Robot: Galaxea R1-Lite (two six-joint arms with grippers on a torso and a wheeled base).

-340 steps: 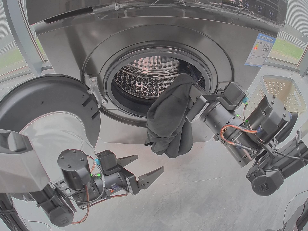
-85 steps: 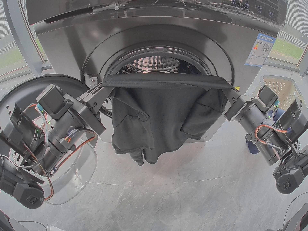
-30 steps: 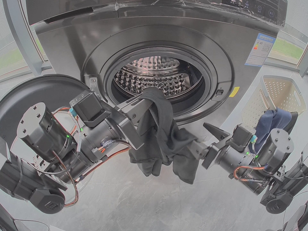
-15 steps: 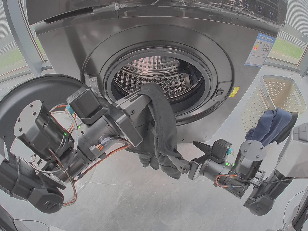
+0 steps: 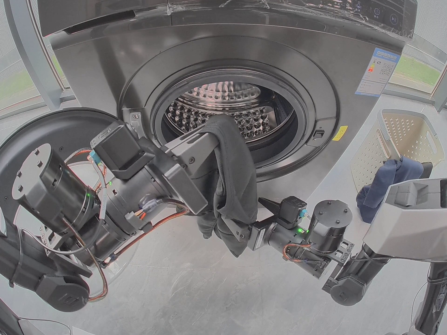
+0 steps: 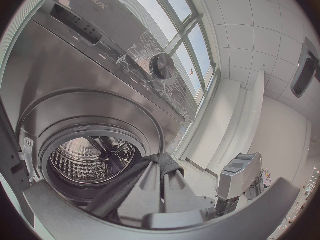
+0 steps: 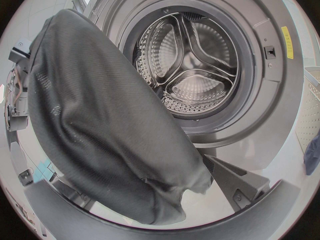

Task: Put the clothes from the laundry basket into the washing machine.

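Up close, black garment point(image 6: 164, 158) in the left hand point(image 6: 162, 171)

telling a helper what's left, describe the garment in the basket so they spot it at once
Find the steel washing machine; to its right stands a cream laundry basket with holes. The garment is bunched at the basket's near edge. It is dark blue, unlike the black one hanging from the left gripper.

bright daylight | from windows point(image 6: 156, 4) | glare on drum point(image 5: 224, 91) | fisheye-bent edges
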